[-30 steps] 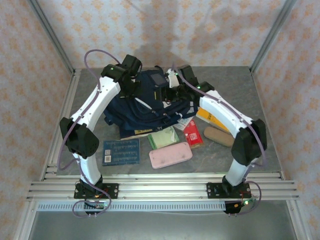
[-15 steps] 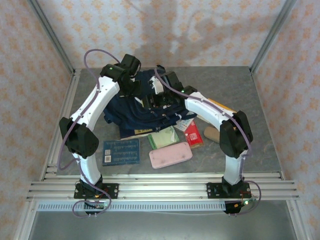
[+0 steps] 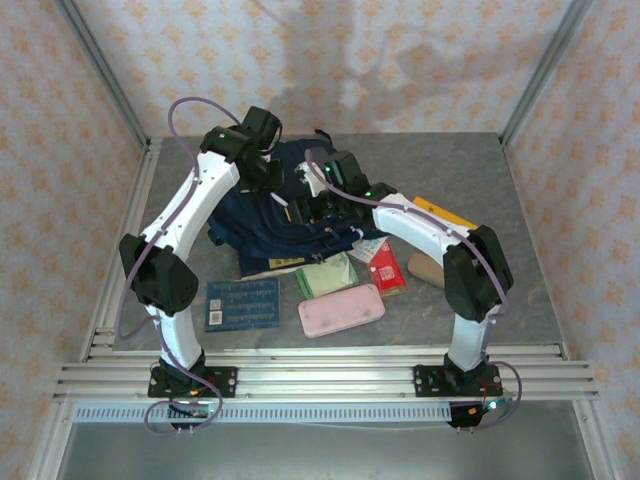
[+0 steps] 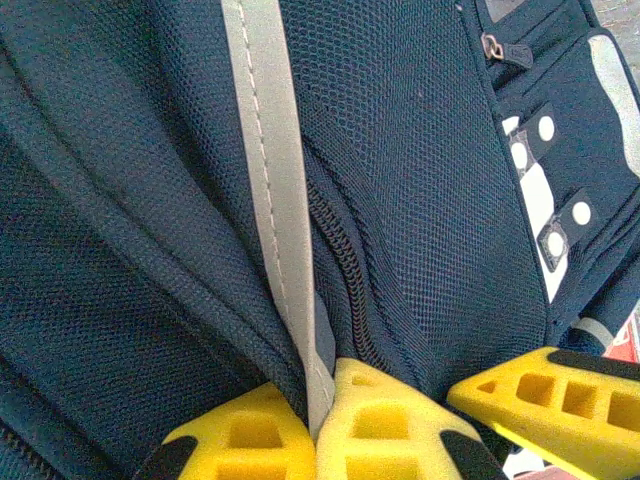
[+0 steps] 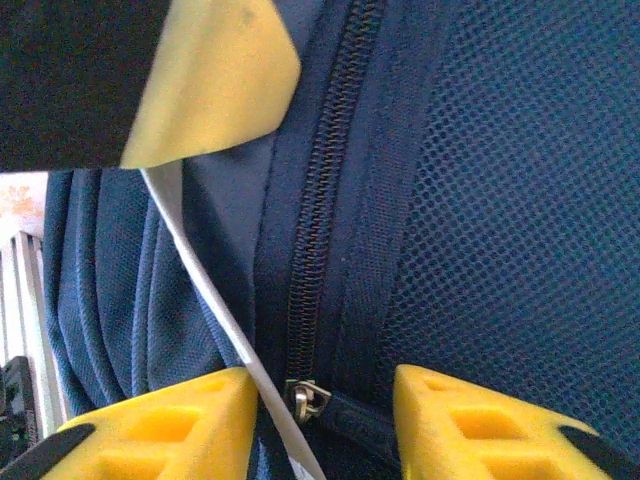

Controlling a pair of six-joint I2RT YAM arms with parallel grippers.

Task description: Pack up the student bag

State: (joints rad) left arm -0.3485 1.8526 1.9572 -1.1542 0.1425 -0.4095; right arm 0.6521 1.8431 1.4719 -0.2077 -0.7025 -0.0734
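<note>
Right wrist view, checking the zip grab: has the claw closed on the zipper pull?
No, the student bag's zipper pull sits untouched between the right claw's spread fingers.

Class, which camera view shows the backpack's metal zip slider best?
Right wrist view: the zip slider sits close up between the right end effector's open fingers. The left wrist view shows zipper teeth; the top external view shows the student bag whole, its zip too small to see.

Navy student bag [image 3: 275, 228] with grey reflective stripes, held partly up off the table [image 3: 480, 170] by the left claw, far-centre.
</note>
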